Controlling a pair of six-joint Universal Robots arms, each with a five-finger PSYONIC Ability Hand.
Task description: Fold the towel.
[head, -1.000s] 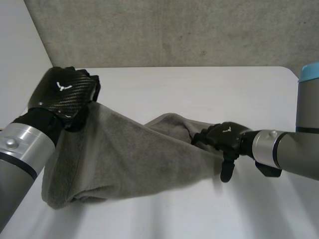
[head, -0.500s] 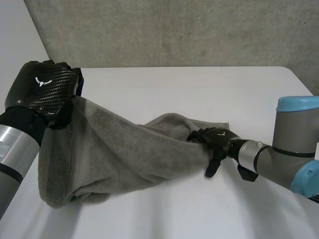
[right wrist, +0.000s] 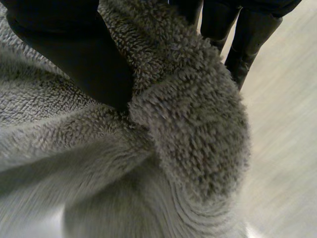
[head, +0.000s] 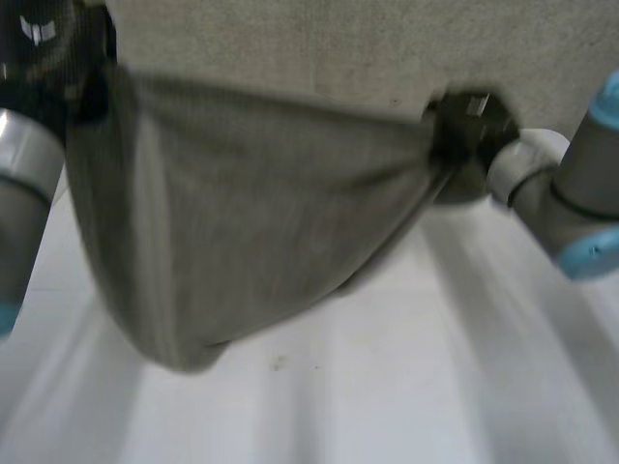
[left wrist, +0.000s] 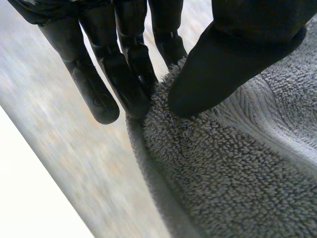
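left robot hand (left wrist: 218, 69): thumb and fingers pinch one top corner of the towel (head: 242, 213) | right robot hand (right wrist: 74, 54): thumb clamps the other, bunched end against its fingers | towel: hangs stretched between both hands, sagging below them | counter (head: 406, 387): white, under the towel | wall (head: 319, 48): grey, rough, behind the hands
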